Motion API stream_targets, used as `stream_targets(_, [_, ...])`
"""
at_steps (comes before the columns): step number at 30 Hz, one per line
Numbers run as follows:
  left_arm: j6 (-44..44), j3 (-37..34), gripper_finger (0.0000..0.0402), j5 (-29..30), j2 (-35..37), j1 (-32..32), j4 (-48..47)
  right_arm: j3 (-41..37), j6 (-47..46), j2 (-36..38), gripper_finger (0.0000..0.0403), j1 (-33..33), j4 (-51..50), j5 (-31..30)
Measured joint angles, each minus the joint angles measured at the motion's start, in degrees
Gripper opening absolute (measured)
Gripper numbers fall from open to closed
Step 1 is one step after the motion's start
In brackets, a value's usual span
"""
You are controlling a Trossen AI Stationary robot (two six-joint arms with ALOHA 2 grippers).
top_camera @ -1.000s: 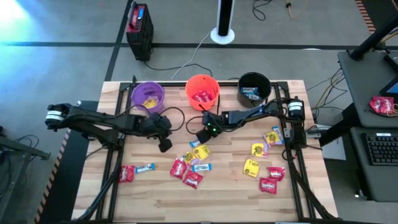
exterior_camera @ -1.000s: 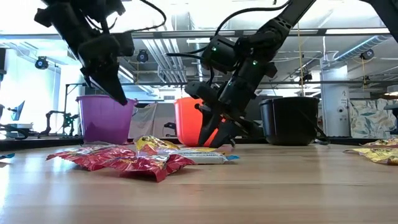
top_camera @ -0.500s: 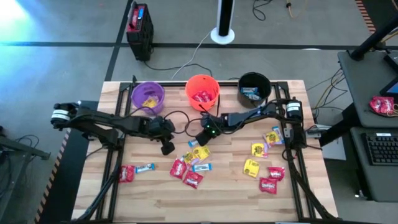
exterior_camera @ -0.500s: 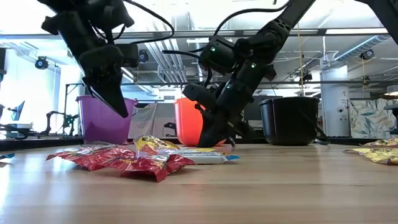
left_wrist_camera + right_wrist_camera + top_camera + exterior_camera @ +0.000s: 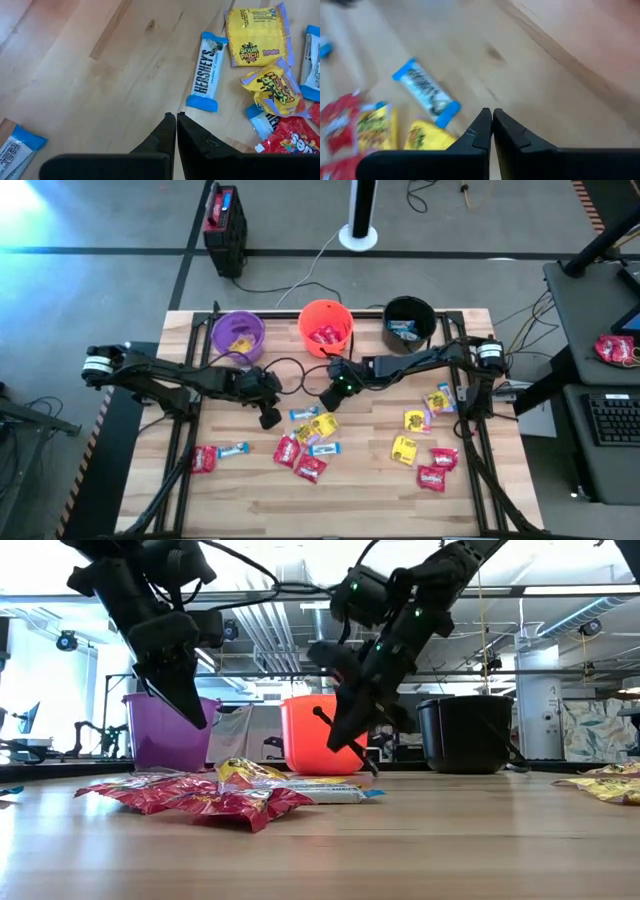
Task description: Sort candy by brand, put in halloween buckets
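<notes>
Three halloween buckets stand along the table's far edge: purple (image 5: 238, 333), orange (image 5: 326, 325) and black (image 5: 409, 320), each with candy inside. Loose candy lies on the wood. A blue-and-white packet (image 5: 303, 413) lies flat between my two grippers, beside yellow packets (image 5: 322, 424) and red ones (image 5: 287, 450). My left gripper (image 5: 268, 418) hangs shut and empty above the table, left of that packet (image 5: 206, 72). My right gripper (image 5: 328, 398) is also shut with nothing between its fingers (image 5: 491, 111), raised above the table in front of the orange bucket (image 5: 320, 735).
More candy lies at the right, yellow (image 5: 404, 448) and red (image 5: 432, 477), and at the left a red packet (image 5: 204, 458) with a blue one (image 5: 233, 449). Bare wood (image 5: 370, 500) runs along the near edge. A cable loops behind the left arm.
My right gripper has shut with nothing in it and risen from the table, drawing back a little toward the right. The blue-and-white packet stays flat on the wood. My left gripper has dropped slightly and stayed shut.
</notes>
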State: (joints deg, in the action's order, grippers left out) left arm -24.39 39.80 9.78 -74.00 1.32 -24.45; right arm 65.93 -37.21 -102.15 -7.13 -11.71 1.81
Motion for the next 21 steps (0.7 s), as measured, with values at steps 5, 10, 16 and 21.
stream_targets(5, [13.7, -1.2, 0.0, -6.8, -0.2, 0.2, 3.1, 0.0, 20.4, 1.7, 0.0009, 0.3, -0.3, 5.3])
stream_targets(10, [31.4, -9.8, 0.0, -15.1, -1.4, 0.5, 22.8, -1.9, 31.1, 0.0, 0.0009, 1.0, 5.2, 2.9])
stream_targets(16, [31.3, -13.3, 0.0, -7.8, -6.7, 0.5, 31.3, -4.5, 28.9, -3.7, 0.0009, 1.3, 18.5, 1.5])
stream_targets(21, [28.7, -10.3, 0.0, -6.1, -12.9, 0.5, 31.4, -4.6, 30.8, -5.1, 0.0011, 1.4, 20.5, 1.1])
